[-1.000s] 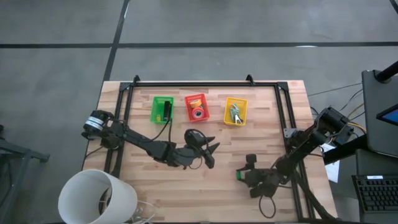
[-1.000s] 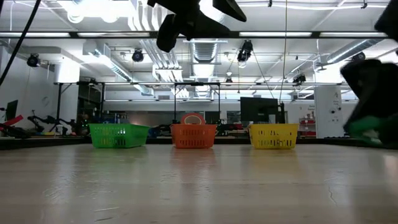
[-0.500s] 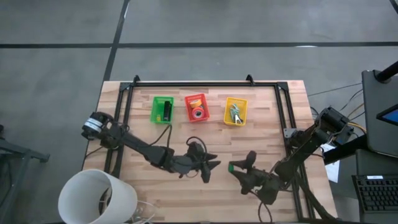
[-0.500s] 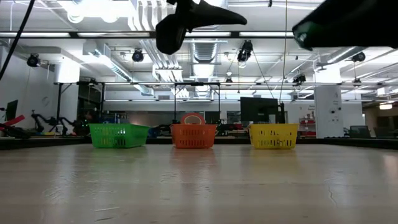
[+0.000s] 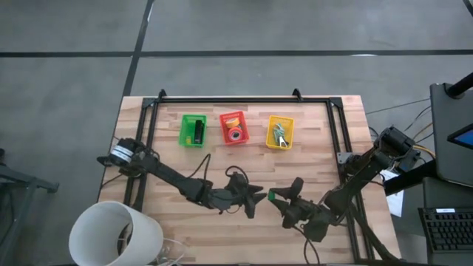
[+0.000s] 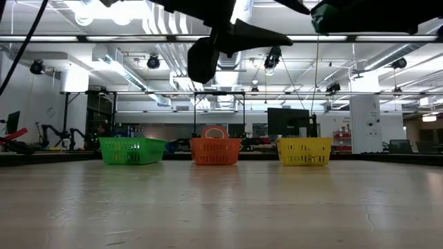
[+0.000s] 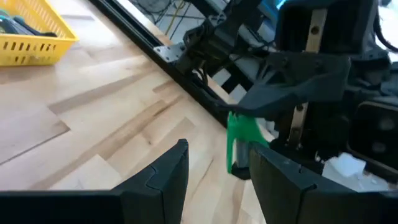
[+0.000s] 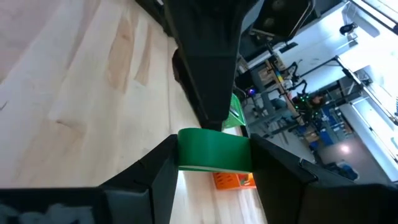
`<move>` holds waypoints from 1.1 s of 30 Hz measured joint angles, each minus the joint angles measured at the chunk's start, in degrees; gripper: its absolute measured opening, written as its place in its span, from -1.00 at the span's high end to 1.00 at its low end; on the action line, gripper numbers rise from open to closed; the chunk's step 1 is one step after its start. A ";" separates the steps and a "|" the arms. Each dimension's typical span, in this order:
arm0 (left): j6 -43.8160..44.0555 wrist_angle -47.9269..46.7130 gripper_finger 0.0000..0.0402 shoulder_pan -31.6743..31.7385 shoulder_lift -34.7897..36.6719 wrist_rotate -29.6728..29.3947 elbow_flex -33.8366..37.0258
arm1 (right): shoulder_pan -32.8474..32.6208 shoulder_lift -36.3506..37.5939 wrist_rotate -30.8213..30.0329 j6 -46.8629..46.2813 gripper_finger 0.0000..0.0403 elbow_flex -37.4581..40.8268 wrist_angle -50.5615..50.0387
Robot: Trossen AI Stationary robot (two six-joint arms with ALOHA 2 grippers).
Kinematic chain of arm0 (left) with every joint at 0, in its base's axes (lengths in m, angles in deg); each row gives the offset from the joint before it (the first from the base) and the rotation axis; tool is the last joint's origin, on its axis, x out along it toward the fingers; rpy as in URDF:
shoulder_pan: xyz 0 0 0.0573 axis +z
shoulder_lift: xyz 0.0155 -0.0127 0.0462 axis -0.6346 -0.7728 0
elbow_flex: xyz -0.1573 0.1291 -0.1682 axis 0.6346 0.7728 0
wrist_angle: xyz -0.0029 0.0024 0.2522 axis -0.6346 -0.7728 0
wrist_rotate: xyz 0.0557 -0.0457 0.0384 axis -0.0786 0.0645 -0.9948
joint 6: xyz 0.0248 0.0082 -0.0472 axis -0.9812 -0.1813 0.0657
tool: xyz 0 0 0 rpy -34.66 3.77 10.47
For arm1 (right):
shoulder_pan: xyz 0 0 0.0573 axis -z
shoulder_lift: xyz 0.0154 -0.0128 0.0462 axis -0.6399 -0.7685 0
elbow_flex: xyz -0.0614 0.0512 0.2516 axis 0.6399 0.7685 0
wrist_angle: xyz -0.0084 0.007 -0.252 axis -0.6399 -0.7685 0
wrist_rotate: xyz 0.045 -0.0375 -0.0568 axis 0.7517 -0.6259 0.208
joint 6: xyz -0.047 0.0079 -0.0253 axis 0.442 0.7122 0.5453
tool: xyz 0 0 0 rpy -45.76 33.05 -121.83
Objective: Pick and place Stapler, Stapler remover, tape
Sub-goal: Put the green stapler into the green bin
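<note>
A green tape roll (image 8: 214, 149) sits between the fingers of my right gripper (image 5: 284, 199), raised over the table's near middle. In the left wrist view the same green tape roll (image 7: 239, 140) shows just ahead of my left gripper (image 7: 217, 180). My left gripper (image 5: 251, 198) is open and hovers close to the tape's left, touching nothing. At the far side stand three baskets: a green basket (image 5: 194, 130) with the black stapler (image 5: 198, 133), a red basket (image 5: 233, 127) with a red-orange tape roll (image 5: 235, 134), and a yellow basket (image 5: 280, 133) with the staple remover (image 5: 281, 136). My right gripper pinches the green tape roll between its two fingers, which lie on opposite sides of its outer wall (image 8: 186, 152). The fingers come in about level, pointing toward the table's left. The roll is lifted clear of the table.
A dark frame rail (image 5: 244, 98) runs along the table's far edge and down both sides. A white bucket (image 5: 114, 233) stands off the near left corner. Bare wood (image 5: 177, 229) lies on the near side of the baskets.
My right gripper has risen from the tabletop at the near right and moved toward the table's left, lifting the green tape clear. My left gripper has moved toward the near edge, so the two grippers now stand close together.
</note>
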 joint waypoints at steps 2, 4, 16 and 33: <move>-0.05 0.89 0.16 -0.02 -0.15 -0.29 0.00 | 0.22 0.00 0.00 0.16 0.13 -0.02 -0.01; -0.16 1.93 0.17 -0.06 -0.15 -0.37 0.00 | 0.45 0.00 0.03 0.26 0.13 -0.02 -0.01; -0.92 3.41 0.10 0.73 -0.23 -0.13 0.00 | 2.24 0.00 0.72 0.94 0.13 -0.02 0.13; -0.68 3.65 0.06 1.21 -0.23 0.00 -0.02 | 4.17 0.00 4.02 6.37 0.13 -0.02 6.14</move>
